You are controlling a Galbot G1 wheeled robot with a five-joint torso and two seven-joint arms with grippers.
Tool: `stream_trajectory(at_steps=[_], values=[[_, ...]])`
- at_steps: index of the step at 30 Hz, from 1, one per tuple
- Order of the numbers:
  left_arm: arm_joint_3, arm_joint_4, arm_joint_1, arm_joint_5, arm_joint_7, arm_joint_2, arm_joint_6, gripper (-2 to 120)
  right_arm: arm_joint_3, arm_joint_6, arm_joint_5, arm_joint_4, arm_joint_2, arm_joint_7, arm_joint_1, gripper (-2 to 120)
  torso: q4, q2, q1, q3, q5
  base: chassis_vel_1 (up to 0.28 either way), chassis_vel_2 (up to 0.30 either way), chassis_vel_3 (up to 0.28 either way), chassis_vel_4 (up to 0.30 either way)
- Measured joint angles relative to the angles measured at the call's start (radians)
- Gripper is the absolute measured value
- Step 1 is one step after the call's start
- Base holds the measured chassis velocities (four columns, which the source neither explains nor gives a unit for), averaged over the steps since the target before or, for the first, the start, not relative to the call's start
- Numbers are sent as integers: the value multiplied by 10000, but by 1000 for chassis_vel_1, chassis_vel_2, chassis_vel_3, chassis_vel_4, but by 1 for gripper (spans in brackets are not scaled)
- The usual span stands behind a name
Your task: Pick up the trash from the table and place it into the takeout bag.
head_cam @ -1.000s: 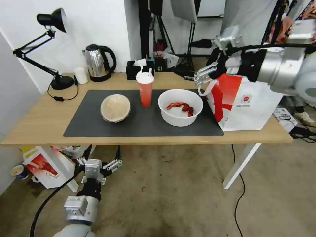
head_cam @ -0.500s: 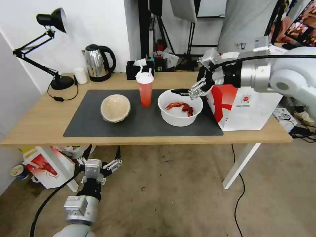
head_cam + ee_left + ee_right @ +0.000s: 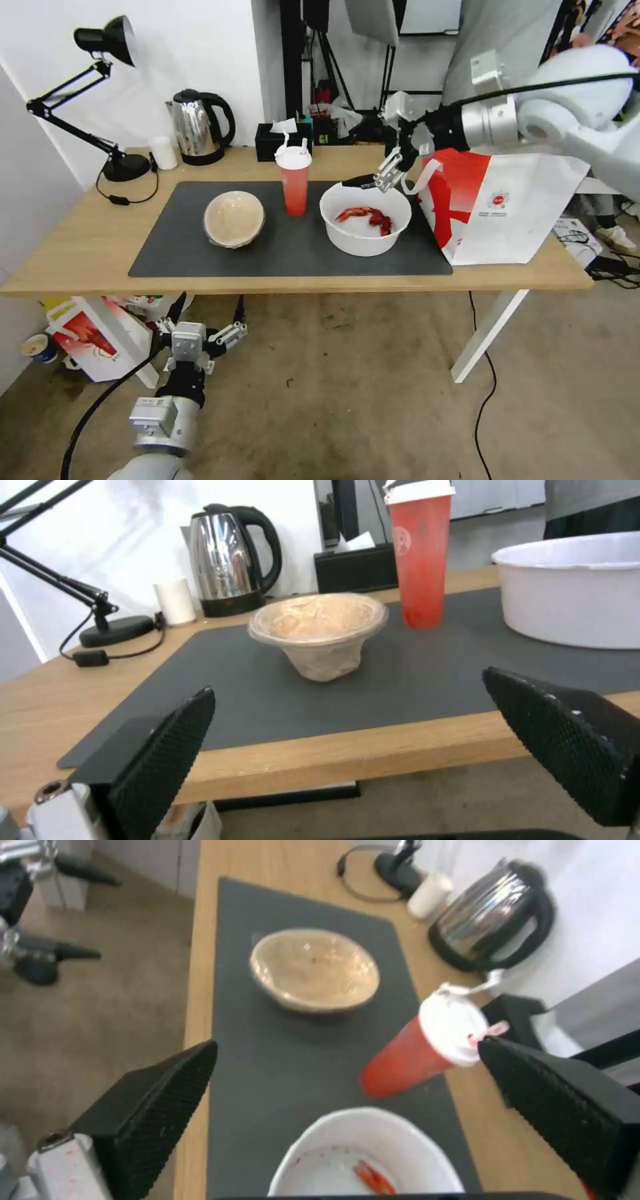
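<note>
On the dark mat [image 3: 187, 260] of the table [image 3: 80, 253] stand a tan bowl [image 3: 233, 219], a red cup [image 3: 294, 183] with white lid and straws, and a white bowl [image 3: 365, 217] holding red shellfish scraps. The takeout bag [image 3: 507, 207] stands at the table's right end. My right gripper [image 3: 373, 175] hovers open well above the white bowl's far rim, beside the bag's handle. Its wrist view looks down on the white bowl [image 3: 363, 1160], red cup [image 3: 417, 1055] and tan bowl [image 3: 313, 970]. My left gripper [image 3: 209, 307] waits open in front of the table's front edge, facing the tan bowl [image 3: 319, 630].
Along the table's back edge stand a desk lamp [image 3: 110, 100], a small white cup [image 3: 163, 153], a steel kettle [image 3: 199, 127] and a black tissue box [image 3: 280, 141]. A crayfish-printed box [image 3: 93, 337] sits on the floor under the table's left end. Stands crowd the space behind.
My right gripper has swung left and down from above the bag's handle to well above the far rim of the white bowl. The left arm and the table's things have not moved.
</note>
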Motion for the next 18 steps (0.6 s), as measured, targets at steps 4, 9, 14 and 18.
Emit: stream_trajectory(at_steps=[4, 9, 14, 18], values=[[0, 0, 0, 0, 0, 0, 0, 100, -629, -42, 151, -111, 90, -385, 452, 100, -3, 1, 0, 0, 0, 0, 0, 0, 0], [0, 0, 0, 0, 0, 0, 0, 100, -1328, -110, 562, -269, 191, -775, 1019, 100, -1, 1, -1, 0, -1, 0, 0, 0, 0], [-1, 0, 0, 0, 0, 0, 0, 100, -1638, -43, 620, -389, 220, -1251, 1524, 100, -2, 1, -1, 0, -2, 0, 0, 0, 0], [0, 0, 0, 0, 0, 0, 0, 100, -1735, 745, 881, -537, 196, -1243, 1706, 100, -1, 1, -2, 0, -1, 0, 0, 0, 0]])
